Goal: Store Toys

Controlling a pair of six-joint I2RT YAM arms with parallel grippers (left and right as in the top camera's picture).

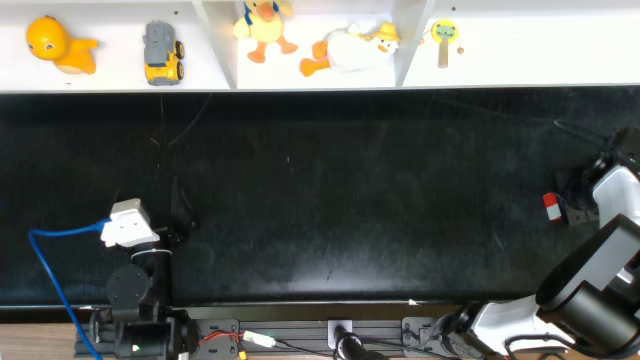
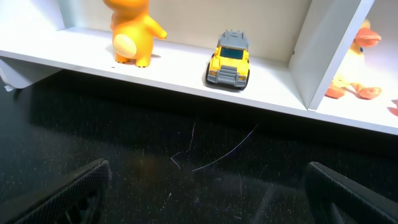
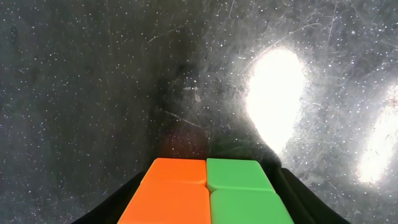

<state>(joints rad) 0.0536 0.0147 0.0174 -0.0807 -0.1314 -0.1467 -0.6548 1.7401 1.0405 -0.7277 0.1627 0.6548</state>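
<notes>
The cube point(image 3: 206, 194) sits between the fingers of my right claw point(image 3: 208, 208), which is clamped on it. From my right wrist I see orange tiles on one side of it and green on the other, with the black table point(image 1: 350, 200) below. From above, the cube point(image 1: 552, 207) shows a red and white face at the far right of the table, just at the tip of my right claw point(image 1: 568, 205), well apart from the white shelf point(image 1: 320, 80) along the far edge. My left claw point(image 1: 178, 222) is held well above the left of the table, its fingers spread wide with nothing between them, facing the shelf point(image 2: 186, 81). In the shelf's left compartment stand an orange duck figure point(image 1: 60, 45) and a yellow truck point(image 1: 163, 55), side by side but not touching. The middle compartment holds a yellow plush duck point(image 1: 265, 25) and a white plush duck point(image 1: 350, 48) lying on its side. The right compartment holds a small yellow toy point(image 1: 443, 38).
</notes>
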